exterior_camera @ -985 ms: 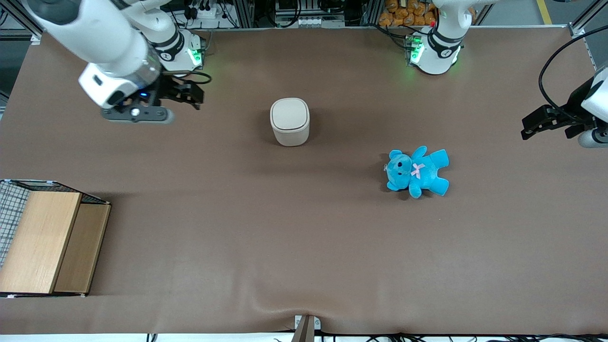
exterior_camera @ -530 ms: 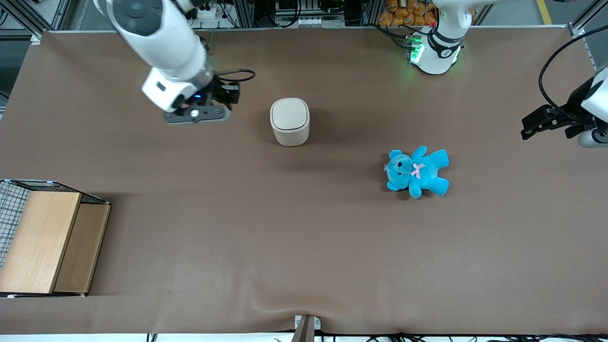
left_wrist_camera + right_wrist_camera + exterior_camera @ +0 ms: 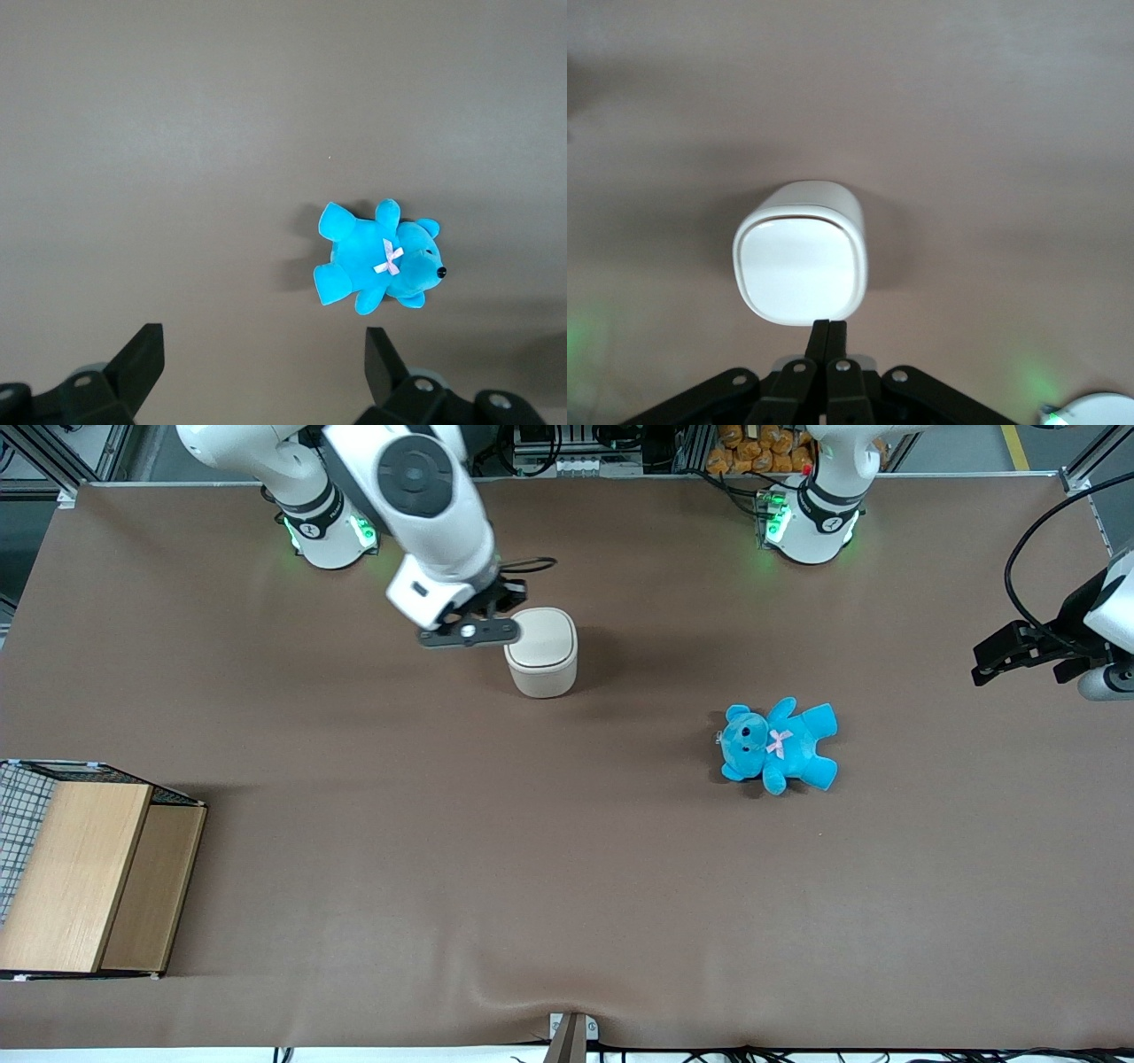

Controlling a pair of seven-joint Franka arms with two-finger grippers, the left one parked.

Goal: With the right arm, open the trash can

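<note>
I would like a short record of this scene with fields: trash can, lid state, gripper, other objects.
trash can: cream-white bin, upright on the brown table
lid state: closed, flat on top
gripper: right arm's gripper, fingers shut together, empty, well above the lid's edge
teddy: blue teddy, lying nearer the front camera than the bin, toward the parked arm's end
box: wooden box with wire mesh, at the working arm's end
</note>
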